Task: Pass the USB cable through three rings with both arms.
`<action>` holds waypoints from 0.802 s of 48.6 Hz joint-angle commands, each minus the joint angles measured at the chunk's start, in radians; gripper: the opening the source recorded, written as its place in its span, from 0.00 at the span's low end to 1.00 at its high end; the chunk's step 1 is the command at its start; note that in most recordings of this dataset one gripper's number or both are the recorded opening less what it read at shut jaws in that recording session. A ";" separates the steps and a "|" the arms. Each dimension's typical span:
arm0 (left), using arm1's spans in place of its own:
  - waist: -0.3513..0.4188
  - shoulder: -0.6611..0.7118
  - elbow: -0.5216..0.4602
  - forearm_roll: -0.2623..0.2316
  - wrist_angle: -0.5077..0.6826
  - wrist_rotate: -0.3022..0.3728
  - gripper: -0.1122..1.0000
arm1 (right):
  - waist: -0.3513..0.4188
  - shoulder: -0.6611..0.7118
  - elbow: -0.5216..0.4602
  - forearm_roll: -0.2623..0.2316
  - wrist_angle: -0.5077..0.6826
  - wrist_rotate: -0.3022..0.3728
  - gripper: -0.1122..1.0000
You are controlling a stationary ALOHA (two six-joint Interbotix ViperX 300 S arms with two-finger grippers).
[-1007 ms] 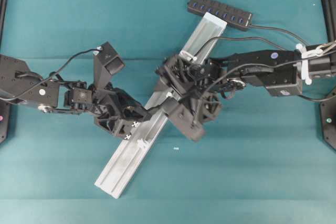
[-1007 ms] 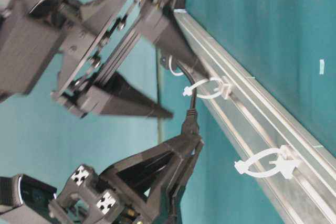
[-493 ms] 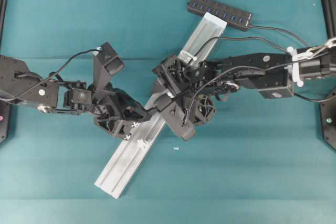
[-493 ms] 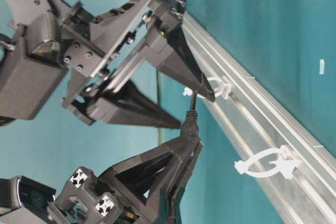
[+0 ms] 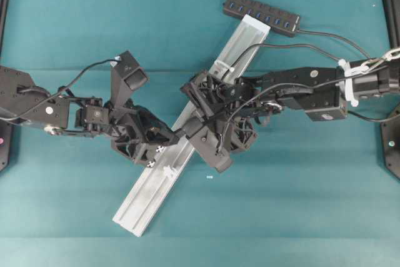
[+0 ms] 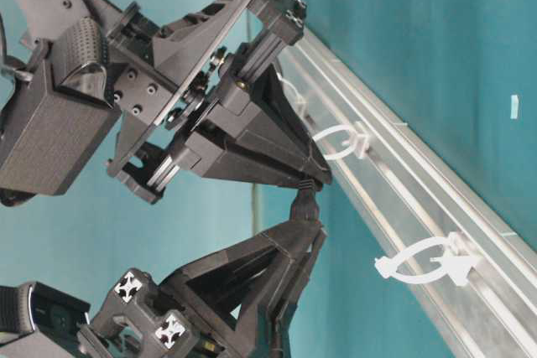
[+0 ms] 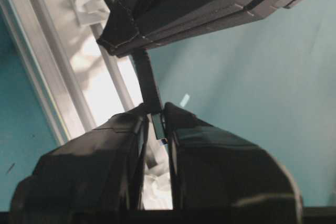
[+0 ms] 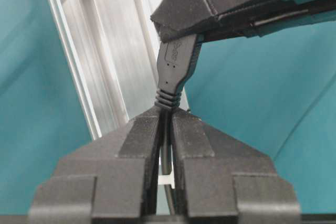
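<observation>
The USB cable's dark plug (image 8: 176, 64) hangs just beside the aluminium rail (image 5: 150, 198), gripped from both ends. My left gripper (image 7: 156, 113) is shut on the plug's tip. My right gripper (image 8: 165, 113) is shut on the cord right behind the ribbed collar. The two grippers meet tip to tip over the middle of the rail (image 6: 419, 199). One whitish ring (image 6: 340, 142) sits just beyond the right gripper's tips, a second ring (image 6: 428, 262) stands free further along, and a third ring (image 5: 224, 67) is near the rail's far end. The cord (image 5: 281, 45) runs back from there to the right.
The black hub bar (image 5: 261, 14) with blue sockets lies at the rail's far end. The rail runs diagonally across the teal mat (image 5: 300, 204). Black frame posts (image 5: 390, 4) stand at the left and right edges.
My right gripper has come in towards the left one and shut on the cord behind the plug. The left gripper has kept still, holding the plug.
</observation>
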 commanded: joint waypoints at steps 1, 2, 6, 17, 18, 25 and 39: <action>-0.005 -0.020 -0.011 0.003 -0.006 0.005 0.20 | 0.000 0.000 -0.021 0.003 -0.006 0.011 0.15; -0.005 -0.018 -0.009 0.003 -0.006 0.008 0.20 | 0.000 0.000 -0.021 0.002 -0.006 0.011 0.15; -0.006 -0.018 -0.008 0.003 -0.006 0.009 0.20 | -0.002 0.002 -0.023 0.002 -0.006 0.009 0.15; -0.005 -0.021 0.002 0.003 -0.006 0.005 0.20 | -0.003 0.002 -0.023 -0.003 0.018 0.008 0.15; -0.005 -0.021 0.003 0.003 -0.006 0.003 0.20 | -0.003 0.000 -0.023 -0.003 0.021 0.008 0.15; -0.005 -0.021 0.002 0.003 -0.006 0.002 0.39 | -0.003 0.002 -0.023 -0.005 0.034 0.006 0.15; -0.018 -0.089 0.015 0.008 -0.002 0.048 0.98 | 0.003 0.014 -0.037 -0.077 0.087 -0.021 0.15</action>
